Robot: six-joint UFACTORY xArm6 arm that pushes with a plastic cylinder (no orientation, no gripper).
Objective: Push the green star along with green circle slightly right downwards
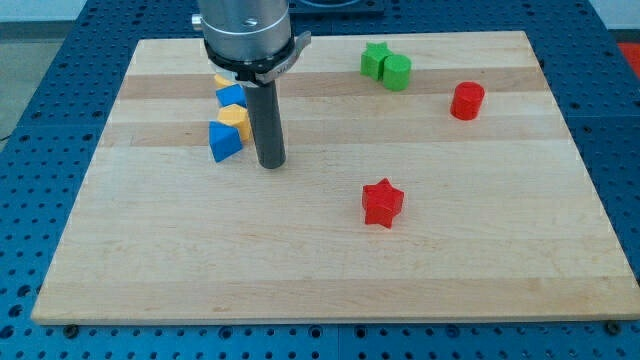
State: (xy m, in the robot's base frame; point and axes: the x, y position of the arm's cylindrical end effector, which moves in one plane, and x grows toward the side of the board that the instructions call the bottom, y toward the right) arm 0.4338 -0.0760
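Note:
The green star (373, 60) sits near the view's top, right of centre, touching the green circle (397, 72) on its lower right side. My tip (271, 163) rests on the wooden board (320, 270) well to the left and below both green blocks, just right of a blue triangle-like block (224, 141).
A yellow block (236, 118), a blue block (231, 95) and another yellow block (221, 79) stack up beside the rod, partly hidden by the arm. A red cylinder (467, 101) stands at the right. A red star (382, 203) lies near the board's middle.

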